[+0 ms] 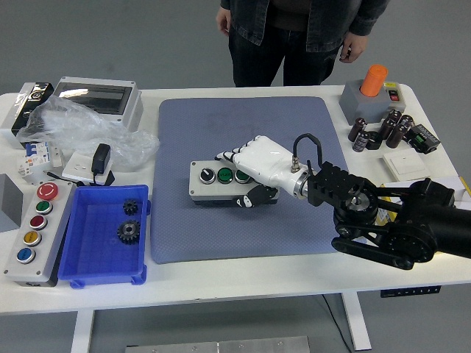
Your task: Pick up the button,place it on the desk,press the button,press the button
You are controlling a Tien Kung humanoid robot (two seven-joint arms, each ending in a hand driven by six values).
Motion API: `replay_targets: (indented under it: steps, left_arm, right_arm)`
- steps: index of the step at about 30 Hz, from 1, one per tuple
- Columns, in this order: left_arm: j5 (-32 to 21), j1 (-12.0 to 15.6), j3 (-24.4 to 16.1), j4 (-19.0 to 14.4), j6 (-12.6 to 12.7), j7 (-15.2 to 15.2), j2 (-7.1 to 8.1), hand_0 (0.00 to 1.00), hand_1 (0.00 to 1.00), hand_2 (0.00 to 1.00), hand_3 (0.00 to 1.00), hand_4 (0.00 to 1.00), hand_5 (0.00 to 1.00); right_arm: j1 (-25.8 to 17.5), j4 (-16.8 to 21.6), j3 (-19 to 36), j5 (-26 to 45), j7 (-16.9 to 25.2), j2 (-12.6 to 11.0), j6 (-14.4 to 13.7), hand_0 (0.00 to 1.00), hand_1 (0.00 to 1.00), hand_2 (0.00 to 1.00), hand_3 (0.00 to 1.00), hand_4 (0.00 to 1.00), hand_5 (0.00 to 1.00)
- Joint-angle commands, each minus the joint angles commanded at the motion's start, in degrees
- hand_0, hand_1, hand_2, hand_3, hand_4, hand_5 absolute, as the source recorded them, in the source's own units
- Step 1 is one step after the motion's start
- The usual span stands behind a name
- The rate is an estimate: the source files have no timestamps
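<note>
1. The button box [221,184] sits flat near the middle of the blue-grey mat [243,125]
2. The right hand [257,173] wraps its right end, fingers over the top, thumb on the near face, clamped on it
3. It looks a rigid, smooth plastic case, probably fairly light; hold by the end walls, clear of the caps

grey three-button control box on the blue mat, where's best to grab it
Probably by its right end, coming from the right: the grey three-button control box lies flat and long, and the white right hand already wraps that end, fingers on top, thumb against the near side.
</note>
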Motion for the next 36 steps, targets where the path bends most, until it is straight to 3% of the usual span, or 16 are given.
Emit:
replay_targets:
  steps: [18,19,24,25,30,31,36]
  left_arm:
    - [0.0,0.1,0.1,0.0,0.0,-0.1,0.03,0.667,0.692,0.624,0.647,0.672,0.348]
    - [0.0,0.1,0.1,-0.1,0.0,-0.1,0.03,0.667,0.692,0.624,0.647,0.673,0.35]
    - [0.0,0.0,0.1,-0.1,-0.1,-0.2,0.08,0.667,0.692,0.624,0.647,0.673,0.35]
    - [0.0,0.1,0.1,-0.1,-0.1,-0.2,0.09,0.667,0.692,0.624,0.648,0.672,0.351]
    - [-0.1,0.1,0.2,-0.1,-0.1,-0.2,0.12,0.667,0.692,0.624,0.648,0.672,0.351]
    - [-0.1,0.1,0.2,-0.1,-0.1,-0.2,0.11,0.667,0.692,0.624,0.647,0.673,0.352]
    - [0.0,0.0,0.3,-0.1,-0.1,-0.2,0.06,0.667,0.692,0.624,0.647,0.673,0.352]
  right_arm:
    - [-0.1,-1.8,0.1,1.3,0.9,0.6,1.0,0.541,0.543,0.434,0.381,0.581,0.006]
    - [-0.1,-1.8,0.0,1.4,0.8,0.6,1.0,0.539,0.609,0.59,0.385,0.58,0.002]
    - [-0.1,-1.9,-0.4,1.9,0.3,0.5,1.2,0.539,0.609,0.59,0.385,0.58,0.002]
    - [-0.1,-1.9,-0.4,1.9,0.2,0.5,1.3,0.588,0.641,0.654,0.495,0.605,0.034]
    - [-0.1,-1.7,0.1,2.0,0.1,0.4,2.1,0.588,0.641,0.654,0.495,0.605,0.034]
    - [-0.1,-1.7,0.2,2.1,0.1,0.4,2.1,0.665,0.665,0.698,0.683,0.727,0.235]
    - [-0.1,-1.6,0.6,2.3,0.0,0.4,2.5,0.665,0.665,0.698,0.683,0.727,0.235]
